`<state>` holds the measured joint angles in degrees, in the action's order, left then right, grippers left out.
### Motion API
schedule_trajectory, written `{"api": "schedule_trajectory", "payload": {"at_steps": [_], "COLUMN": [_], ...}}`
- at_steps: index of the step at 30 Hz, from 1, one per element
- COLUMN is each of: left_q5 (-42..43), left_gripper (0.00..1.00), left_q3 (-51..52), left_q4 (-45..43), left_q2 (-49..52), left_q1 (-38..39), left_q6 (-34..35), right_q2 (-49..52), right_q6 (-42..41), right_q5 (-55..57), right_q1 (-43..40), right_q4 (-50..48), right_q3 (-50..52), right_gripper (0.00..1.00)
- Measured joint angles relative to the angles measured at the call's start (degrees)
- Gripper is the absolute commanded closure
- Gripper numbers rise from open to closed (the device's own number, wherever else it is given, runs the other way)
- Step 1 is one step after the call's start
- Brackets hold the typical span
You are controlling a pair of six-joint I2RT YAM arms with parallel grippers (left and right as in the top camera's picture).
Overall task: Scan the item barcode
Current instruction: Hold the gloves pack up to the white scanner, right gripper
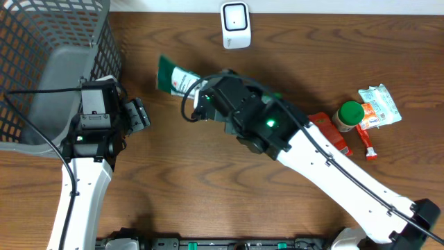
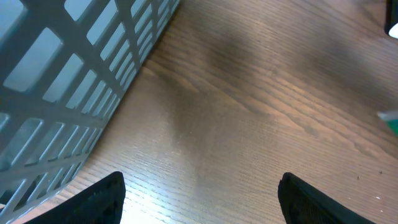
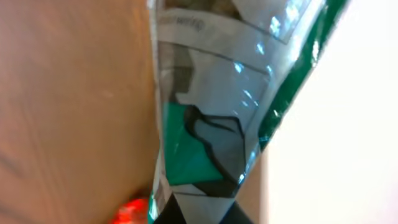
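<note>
Holding green pouch [image 1: 173, 78] pinched in right gripper [image 1: 196, 97], near-left of scanner [image 1: 235, 25] at far edge; left gripper [image 1: 141, 115] wide, empty. Swing pouch right, turn barcode face toward scanner, hold flat, steady.

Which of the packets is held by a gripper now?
The green and white packet, clamped in the right gripper near the scanner. The red packet and the white and orange packet lie free at the right.

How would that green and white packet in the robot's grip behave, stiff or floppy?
Probably floppy: the green and white packet creases where the right gripper pinches it. Its glossy film shows glare, so it may slip. It looks thin, so it is likely light.
</note>
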<state>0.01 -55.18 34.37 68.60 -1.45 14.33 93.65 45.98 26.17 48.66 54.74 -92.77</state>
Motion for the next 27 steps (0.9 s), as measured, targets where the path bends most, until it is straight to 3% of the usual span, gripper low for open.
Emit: {"api": "schedule_trajectory", "payload": {"at_steps": [6,16,21,27], "left_q5": [0.0,-0.02,-0.02,-0.02], "left_gripper": [0.2,0.2,0.2,0.2], "left_q3": [0.0,0.0,0.0,0.0], "left_q4": [0.07,0.13,0.13,0.11], "left_q2": [0.02,0.22,0.24,0.26], "left_q1": [0.0,0.0,0.0,0.0], "left_q6": [0.0,0.0,-0.02,0.0], "right_q2": [5.53,20.2,26.01,32.52], "right_q6": [16.24,39.65,44.65,46.36], "right_q5": [6.82,9.81,5.29,-4.35], "right_q1": [-0.04,-5.77,-10.73,-15.91], "right_q4": [-15.28,-53.18,-68.13,-78.49], "right_q3": [-0.24,-0.42,-0.46,-0.52], "right_gripper": [0.99,0.99,0.99,0.99]}}
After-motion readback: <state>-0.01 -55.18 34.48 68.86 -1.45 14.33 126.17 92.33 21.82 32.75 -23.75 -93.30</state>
